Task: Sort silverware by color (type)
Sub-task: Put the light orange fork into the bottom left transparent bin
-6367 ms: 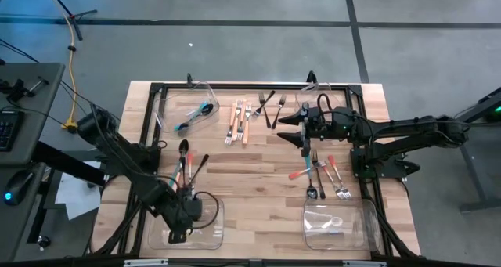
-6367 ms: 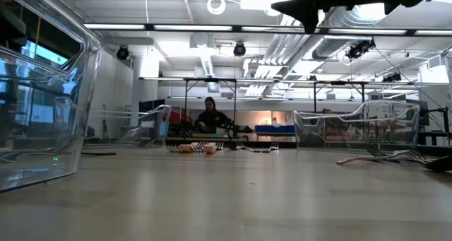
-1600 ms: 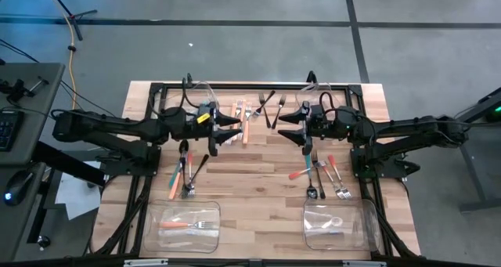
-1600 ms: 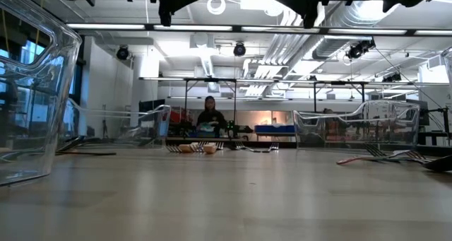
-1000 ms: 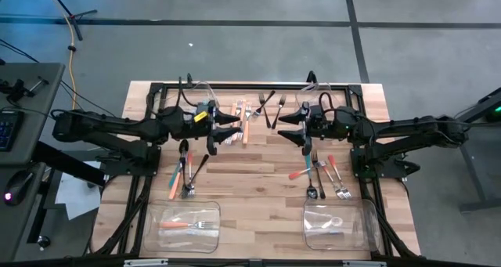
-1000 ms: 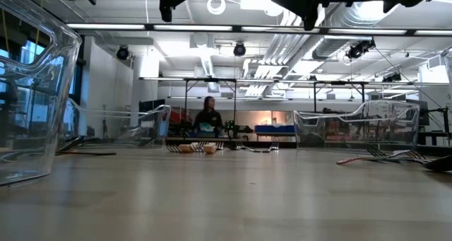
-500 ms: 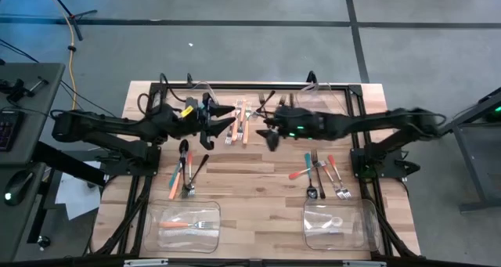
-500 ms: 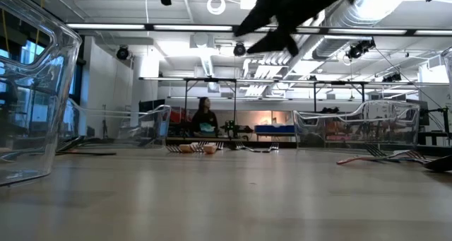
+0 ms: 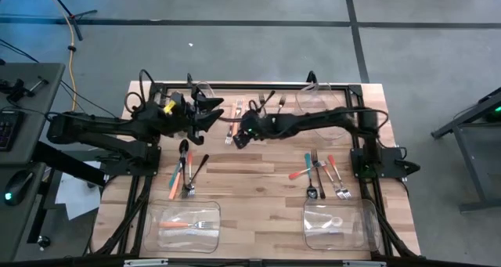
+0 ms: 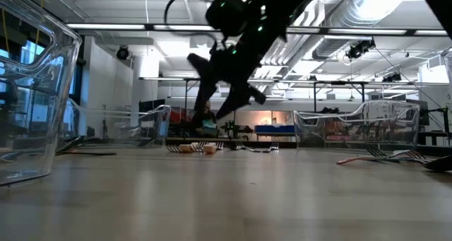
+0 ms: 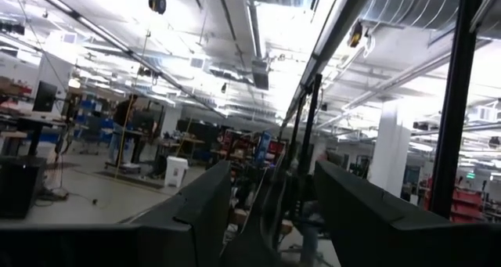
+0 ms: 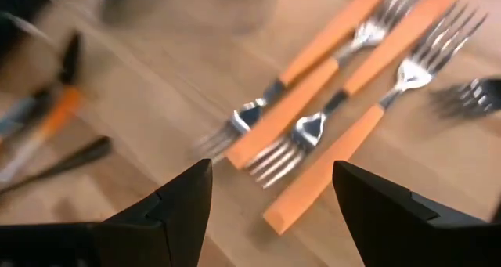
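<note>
Several orange-handled forks [image 12: 313, 142] lie side by side on the wooden table at its far middle [image 9: 233, 118]. My right gripper [image 12: 270, 212] hangs open just above them, its fingers slanting down, touching nothing; the low view shows it [image 10: 212, 92] still clear of the table. My left gripper [image 9: 218, 113] is open and raised by the far-left bin, pointing toward the right arm, holding nothing. More silverware lies in a left group [image 9: 186, 167], a right group [image 9: 321, 173] and as black forks [image 9: 270, 104] at the far middle.
Clear bins stand at the corners: near left [image 9: 211, 234] holding an orange fork, near right [image 9: 364, 236] holding a pale spoon, far right [image 9: 325, 101], and far left [image 9: 205, 88] partly under the left arm. The right arm stretches across the far half of the table.
My right gripper has swung from the table's right middle toward the left edge, tipped down and come low over the orange forks. My left gripper has drawn back toward the far-left corner and tipped upward. The left has opened and the right stays open; no silverware has moved.
</note>
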